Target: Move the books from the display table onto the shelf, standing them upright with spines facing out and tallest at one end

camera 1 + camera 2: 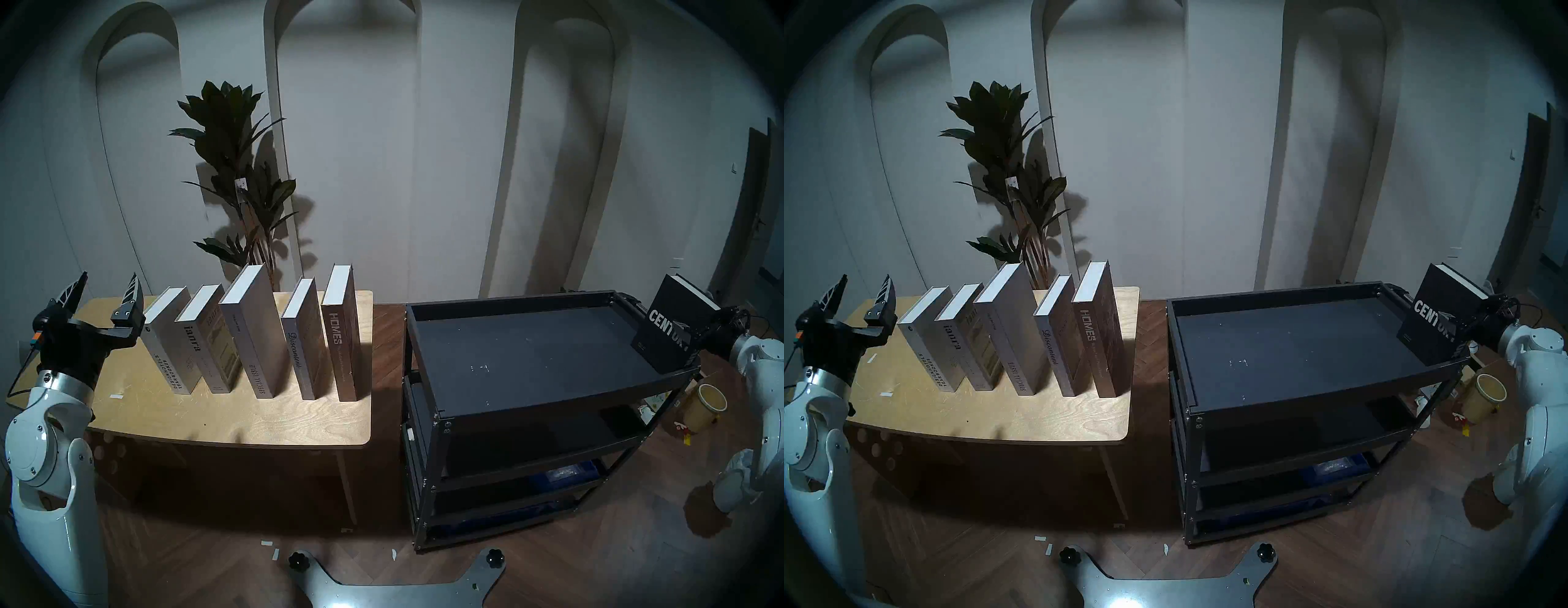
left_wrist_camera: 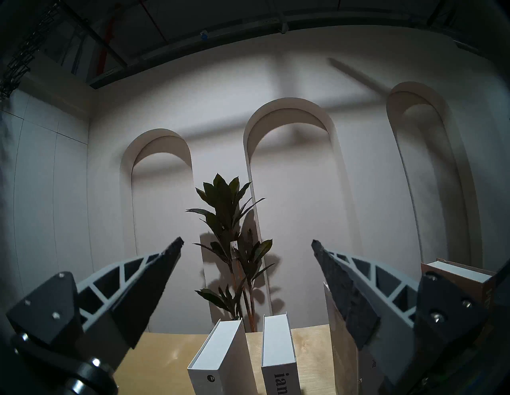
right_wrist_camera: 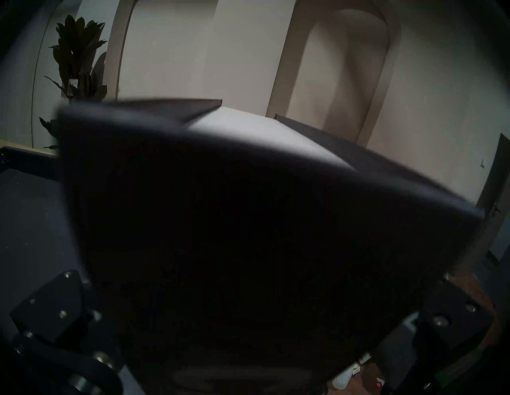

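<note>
Pincer work at the rack's right end: first book set down, release unclear.

The right gripper [image 1: 689, 335] sits just off the right end of the black metal rack [image 1: 530, 352], against the black "CENTURY" book [image 1: 655, 339]. I cannot tell if it clamps the book or has let go. The book rests on its lower edge in the rack's top tray, tilted. It is probably placed at the end so the row can start with the tallest. Left of the rack, five books stand on the plywood display table [image 1: 237, 416], from "HOMES" [image 1: 339, 339] out to "DESIGN HOTELS YEARBOOK" [image 1: 167, 365]. Farthest from the rack, the left gripper [image 1: 109, 280] hangs spread and empty, likely waiting. The head views show the title and tilt. The right wrist view gives only dark cover and pale page edge, with its fingertips hidden.
</note>
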